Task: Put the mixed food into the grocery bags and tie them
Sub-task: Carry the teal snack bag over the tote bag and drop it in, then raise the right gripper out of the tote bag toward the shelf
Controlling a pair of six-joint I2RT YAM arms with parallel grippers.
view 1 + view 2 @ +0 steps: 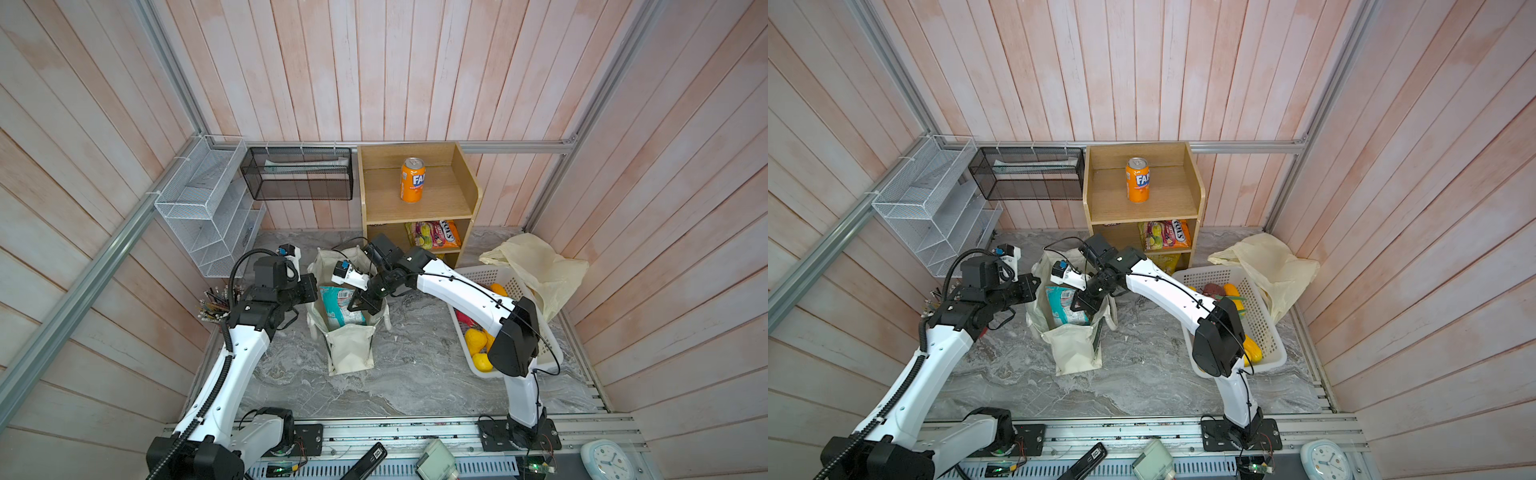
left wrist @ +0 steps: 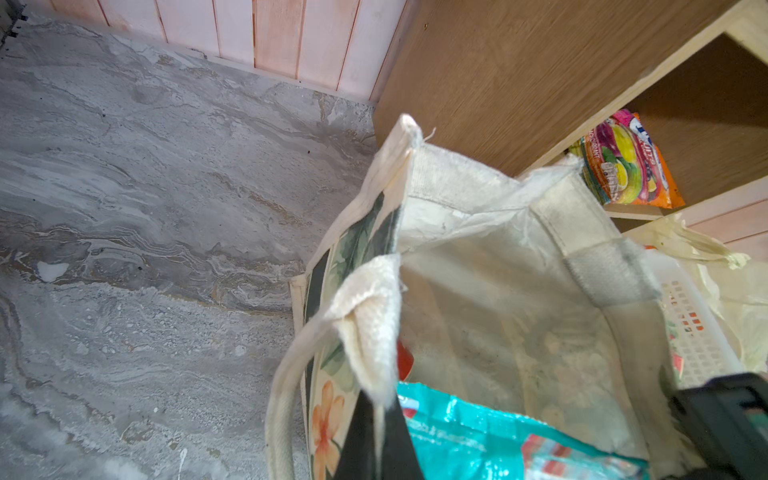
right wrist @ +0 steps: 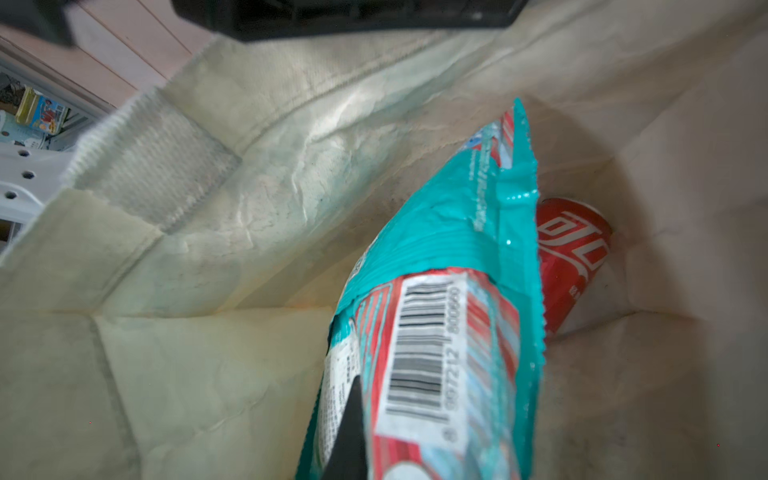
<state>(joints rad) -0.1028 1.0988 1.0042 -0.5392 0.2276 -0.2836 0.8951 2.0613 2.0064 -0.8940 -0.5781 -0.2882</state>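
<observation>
The cream cloth tote stands upright mid-table with its mouth held wide. My left gripper is shut on the tote's left rim by a strap handle. My right gripper reaches into the mouth, shut on the crinkly teal snack packet. The red cola can lies at the bottom of the tote. Yellow toy fruits lie in the white basket. The pale-yellow plastic bag is draped over the basket's far corner.
A wooden shelf stands just behind the tote, with an orange Fanta can on top and a multicoloured candy packet below. Wire racks and a black mesh tray hang at back left. A pencil bundle lies by the left arm.
</observation>
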